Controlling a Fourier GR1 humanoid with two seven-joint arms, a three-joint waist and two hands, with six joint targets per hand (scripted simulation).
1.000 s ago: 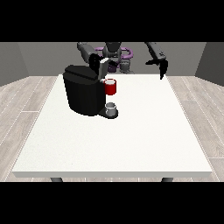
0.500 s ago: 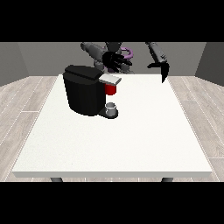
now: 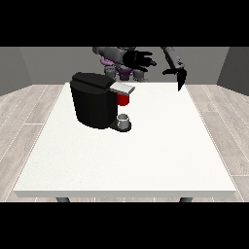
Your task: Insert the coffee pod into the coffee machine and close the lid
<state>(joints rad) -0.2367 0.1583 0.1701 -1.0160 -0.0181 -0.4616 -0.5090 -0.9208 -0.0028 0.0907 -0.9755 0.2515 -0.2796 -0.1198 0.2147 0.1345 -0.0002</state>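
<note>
Coffee machine [image 3: 95, 99] alone on table [image 3: 146, 155]

White table [image 3: 146, 165] bearing black coffee machine [image 3: 95, 102].

The coffee machine [image 3: 93, 99] looks like smooth matt black plastic, with a pale grey lid [image 3: 122, 87] of dull, metal-like finish on its right side. The table [image 3: 146, 160] has a smooth matt white top, faintly speckled. The floor [image 3: 29, 104] around it looks like pale wood planks.
</note>
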